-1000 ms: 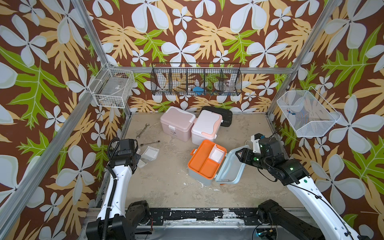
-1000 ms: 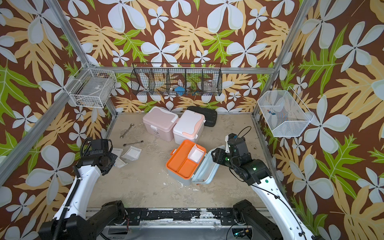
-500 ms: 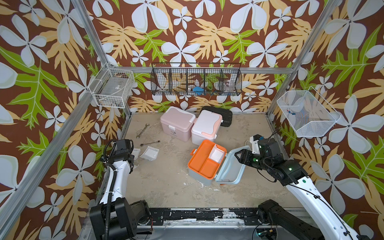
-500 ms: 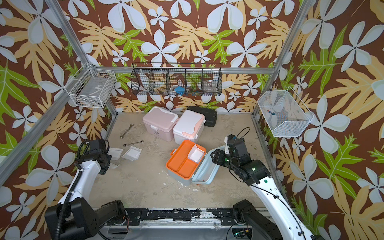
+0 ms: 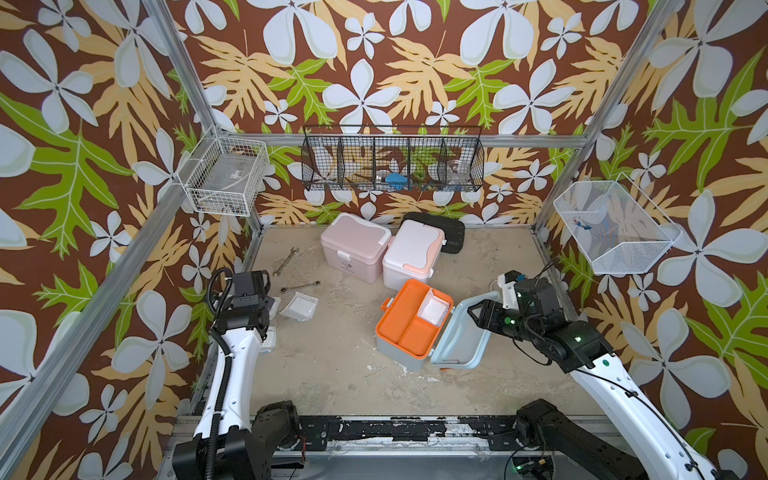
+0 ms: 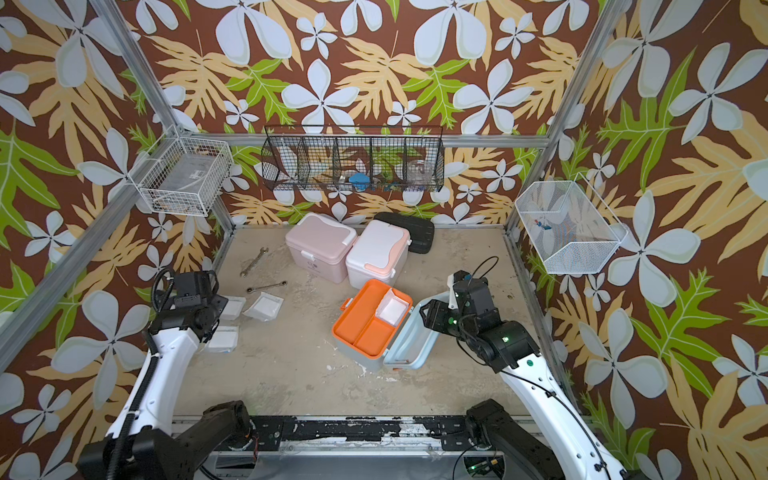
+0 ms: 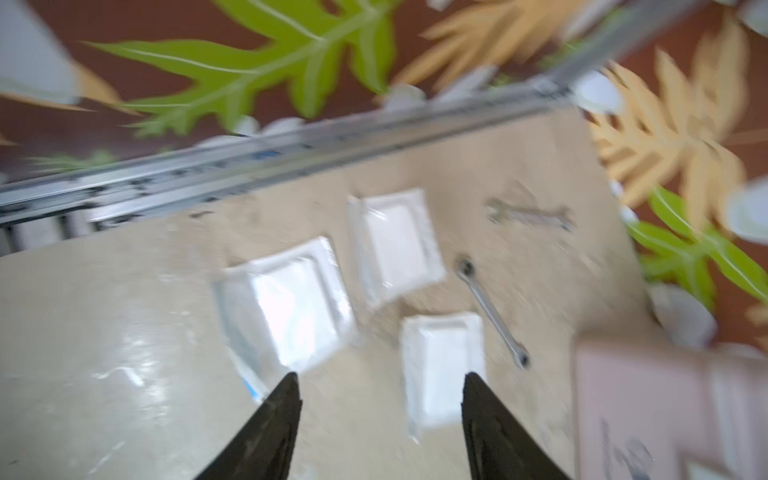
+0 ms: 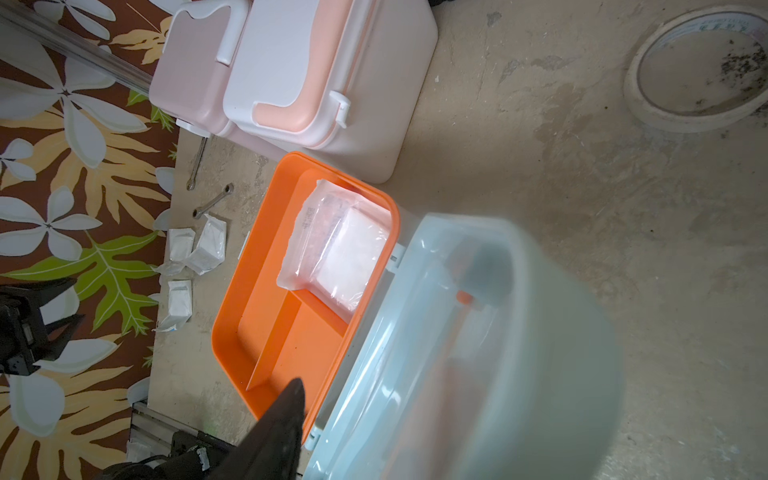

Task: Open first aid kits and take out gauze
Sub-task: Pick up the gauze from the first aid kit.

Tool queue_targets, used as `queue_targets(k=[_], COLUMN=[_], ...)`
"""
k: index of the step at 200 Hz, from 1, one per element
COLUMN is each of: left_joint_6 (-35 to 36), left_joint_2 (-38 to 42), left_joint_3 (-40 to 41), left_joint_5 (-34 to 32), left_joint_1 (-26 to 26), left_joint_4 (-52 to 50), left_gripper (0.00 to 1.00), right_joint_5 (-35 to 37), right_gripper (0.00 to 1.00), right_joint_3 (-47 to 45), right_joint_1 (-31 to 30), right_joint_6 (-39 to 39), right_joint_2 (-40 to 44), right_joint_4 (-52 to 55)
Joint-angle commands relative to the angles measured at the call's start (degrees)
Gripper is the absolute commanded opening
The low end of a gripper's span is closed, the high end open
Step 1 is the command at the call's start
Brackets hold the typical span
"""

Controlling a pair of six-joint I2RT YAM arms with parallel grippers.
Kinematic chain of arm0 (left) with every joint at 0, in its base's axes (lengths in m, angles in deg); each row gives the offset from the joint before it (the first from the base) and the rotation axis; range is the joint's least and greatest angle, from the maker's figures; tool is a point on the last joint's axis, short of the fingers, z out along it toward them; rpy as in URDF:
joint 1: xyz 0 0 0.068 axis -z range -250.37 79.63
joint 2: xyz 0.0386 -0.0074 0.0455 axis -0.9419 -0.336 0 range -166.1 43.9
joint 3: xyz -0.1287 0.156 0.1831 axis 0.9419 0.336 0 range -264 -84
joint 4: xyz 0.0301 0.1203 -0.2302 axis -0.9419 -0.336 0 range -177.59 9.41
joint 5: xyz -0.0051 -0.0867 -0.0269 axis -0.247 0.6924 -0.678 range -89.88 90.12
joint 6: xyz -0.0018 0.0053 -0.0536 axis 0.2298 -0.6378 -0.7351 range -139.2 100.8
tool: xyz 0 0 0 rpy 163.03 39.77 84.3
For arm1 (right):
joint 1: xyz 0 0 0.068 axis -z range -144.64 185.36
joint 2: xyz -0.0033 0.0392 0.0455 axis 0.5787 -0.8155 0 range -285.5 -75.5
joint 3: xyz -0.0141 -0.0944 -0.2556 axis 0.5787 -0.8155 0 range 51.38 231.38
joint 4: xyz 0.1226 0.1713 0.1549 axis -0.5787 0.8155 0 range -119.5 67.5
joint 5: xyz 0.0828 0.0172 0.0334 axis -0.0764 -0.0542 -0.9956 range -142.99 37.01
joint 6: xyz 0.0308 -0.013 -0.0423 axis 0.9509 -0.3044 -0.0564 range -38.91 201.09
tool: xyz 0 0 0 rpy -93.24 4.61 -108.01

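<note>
In both top views the pink box point(image 5: 353, 245) and white box point(image 5: 411, 253) stand shut far back on the table point(image 5: 332, 374). The blue box point(image 5: 407, 363) sits nearer, its lid point(image 5: 457, 340) swung open to the right and one gauze packet point(image 5: 434, 311) in its orange tray point(image 5: 409, 336). The right gripper point(image 5: 478, 308) is at the lid's far edge. In the left wrist view the left gripper point(image 7: 379, 376) hangs empty, fingers apart, over three more gauze packets point(image 7: 291, 307) at the table's left. In the right wrist view the lid runs beside one visible finger point(image 8: 282, 419); whether the gripper pinches it I cannot tell.
</note>
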Motion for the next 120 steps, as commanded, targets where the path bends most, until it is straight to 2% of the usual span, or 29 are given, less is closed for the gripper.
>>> queue_targets(k=[1,17,35,52,80,120], left_joint_6=[10.28,13.61,15.32,17.03,20.24,23.87], left_joint_2=[-0.96,-4.16,-9.34,-14.96,-24.14,-35.30], left_joint_3=[-3.16,-6.84,-12.05,-17.34,-25.38,-33.78], left_joint_5=[13.06,16.58,16.14,15.48,16.04,16.19], left_joint_1=[8.58,19.72,31.70,40.42,48.33,53.87], left_joint_4=[5.00,6.40,6.23,5.43,3.18,-2.13], left_gripper=[0.64,0.64,0.63,0.63,0.60,0.56], right_joint_5=[-0.32,-0.09,0.09,0.25,0.57,0.77], right_gripper=[0.61,0.61,0.61,0.61,0.61,0.61], right_joint_3=[-0.39,-0.64,-0.92,-1.06,-1.06,-0.84], right_joint_1=[0.00,0.00,-0.12,-0.07,0.00,-0.01], right_joint_6=[0.89,0.85,1.02,1.15,1.20,1.53], right_joint_2=[0.25,0.20,0.32,0.61,0.98,1.30], right_joint_4=[-1.62,-1.63,-1.59,-1.62,-1.15,-1.10])
